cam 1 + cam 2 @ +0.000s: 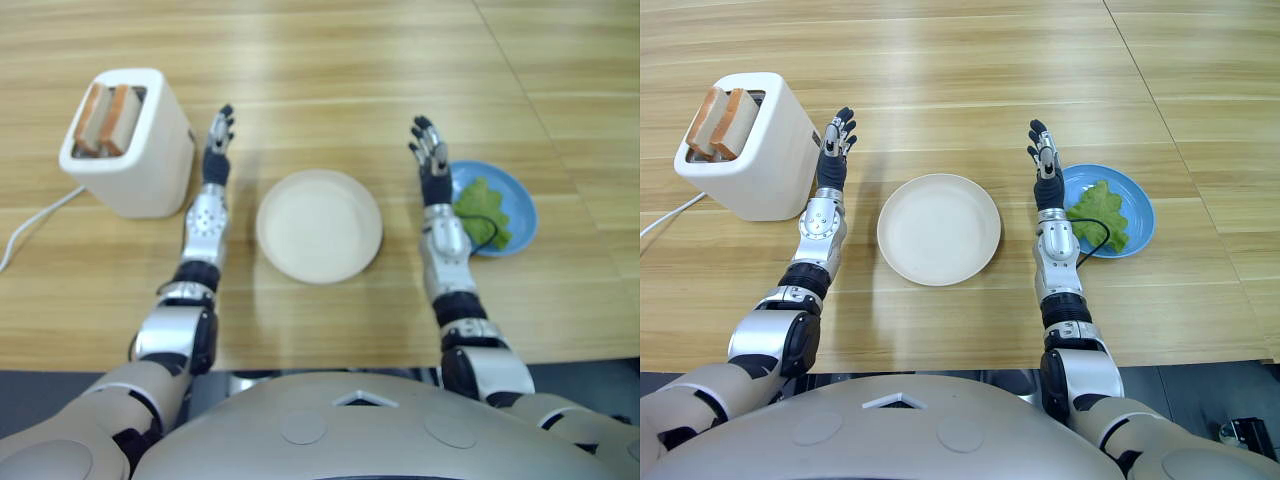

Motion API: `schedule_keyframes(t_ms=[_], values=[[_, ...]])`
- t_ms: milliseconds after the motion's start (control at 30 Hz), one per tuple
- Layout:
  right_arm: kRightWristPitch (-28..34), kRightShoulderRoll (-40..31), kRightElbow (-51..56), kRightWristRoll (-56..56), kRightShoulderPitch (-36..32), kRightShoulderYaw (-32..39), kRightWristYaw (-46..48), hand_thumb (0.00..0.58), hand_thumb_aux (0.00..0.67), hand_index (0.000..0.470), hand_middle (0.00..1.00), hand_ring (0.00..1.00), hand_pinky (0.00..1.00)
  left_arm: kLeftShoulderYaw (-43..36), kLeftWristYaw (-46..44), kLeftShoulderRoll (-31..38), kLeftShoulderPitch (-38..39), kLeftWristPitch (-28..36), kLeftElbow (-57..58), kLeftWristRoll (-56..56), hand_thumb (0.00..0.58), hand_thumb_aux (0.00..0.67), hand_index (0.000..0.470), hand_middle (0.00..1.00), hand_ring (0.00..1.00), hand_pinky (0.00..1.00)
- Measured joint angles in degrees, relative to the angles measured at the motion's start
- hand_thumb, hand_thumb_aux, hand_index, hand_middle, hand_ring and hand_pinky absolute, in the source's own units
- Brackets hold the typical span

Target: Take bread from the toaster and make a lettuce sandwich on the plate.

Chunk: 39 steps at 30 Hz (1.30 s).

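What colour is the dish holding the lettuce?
Blue dish, clearest in the right eye view.

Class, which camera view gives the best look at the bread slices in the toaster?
The right eye view: the two bread slices stand out of the toaster with their pale faces showing. The left eye view shows the same slices more from above, with both their pale faces and their crusts showing.

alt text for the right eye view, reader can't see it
The robot's left hand and right hand are open either side of a cream plate on a wooden table. A white toaster holding two bread slices stands at left; a blue dish of lettuce at right.
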Motion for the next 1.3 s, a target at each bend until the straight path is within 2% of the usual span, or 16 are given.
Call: schedule_keyframes(t_ms=[433, 533, 600, 700, 767, 833, 900, 1000, 1133, 1300], values=[[0.2, 0.0, 0.3, 0.1, -0.1, 0.1, -0.1, 0.0, 0.0, 0.0, 0.0, 0.0, 0.0, -0.1, -0.3, -0.2, 0.7, 0.1, -1.9, 0.0, 0.0, 0.0, 0.0, 0.0, 0.0, 0.0], [0.3, -0.1, 0.4, 0.1, -0.1, 0.3, 0.0, 0.0, 0.0, 0.0, 0.0, 0.0, 0.0, -1.2, -2.6, -0.7, 6.5, 2.5, -18.3, -1.5, 0.0, 0.0, 0.0, 0.0, 0.0, 0.0], [0.3, -0.2, 0.5, 0.1, 0.0, 0.4, 0.5, 0.0, 0.0, 0.0, 0.0, 0.0, 0.0, -1.3, -4.1, 0.3, 10.2, 7.5, -35.8, -3.7, 0.0, 0.0, 0.0, 0.0, 0.0, 0.0], [0.2, -0.1, 0.4, 0.1, 0.1, 0.5, 1.0, 0.0, 0.0, 0.0, 0.0, 0.0, 0.0, 2.5, -4.6, 7.2, 10.9, 17.4, -59.8, -5.2, 0.0, 0.0, 0.0, 0.0, 0.0, 0.0], [0.2, -0.1, 0.4, 0.1, 0.3, 0.4, 1.0, 0.0, 0.0, 0.0, 0.0, 0.0, 0.0, 7.8, -3.3, 13.9, 10.8, 22.9, -69.1, -0.1, 0.0, 0.0, 0.0, 0.0, 0.0, 0.0], [0.1, 0.0, 0.4, 0.0, 0.2, 0.4, 0.9, 0.0, 0.0, 0.0, 0.0, 0.0, 0.0, 11.1, -0.4, 20.2, 11.9, 28.1, -72.2, 11.7, 0.0, 0.0, 0.0, 0.0, 0.0, 0.0], [0.2, 0.1, 0.5, 0.0, 0.3, 0.4, 0.8, 0.0, 0.0, 0.0, 0.0, 0.0, 0.0, 13.8, 3.7, 25.0, 13.4, 34.2, -71.7, 24.3, 0.0, 0.0, 0.0, 0.0, 0.0, 0.0], [0.2, 0.4, 0.4, 0.0, 0.3, 0.7, 0.8, 0.0, 0.0, 0.0, 0.0, 0.0, 0.0, 13.1, 8.1, 30.0, 15.2, 41.1, -66.3, 38.6, 0.0, 0.0, 0.0, 0.0, 0.0, 0.0], [0.2, 0.3, 0.0, 0.0, 0.6, 0.6, 0.7, 0.0, 0.0, 0.0, 0.0, 0.0, 0.0, 10.4, 12.9, 32.1, 14.9, 46.9, -52.3, 46.0, 0.0, 0.0, 0.0, 0.0, 0.0, 0.0], [0.3, 0.3, -0.7, 0.0, 0.8, 0.5, 0.7, 0.0, 0.0, 0.0, 0.0, 0.0, 0.0, 5.1, 17.8, 32.5, 12.1, 50.5, -36.4, 49.2, 0.0, 0.0, 0.0, 0.0, 0.0, 0.0]])
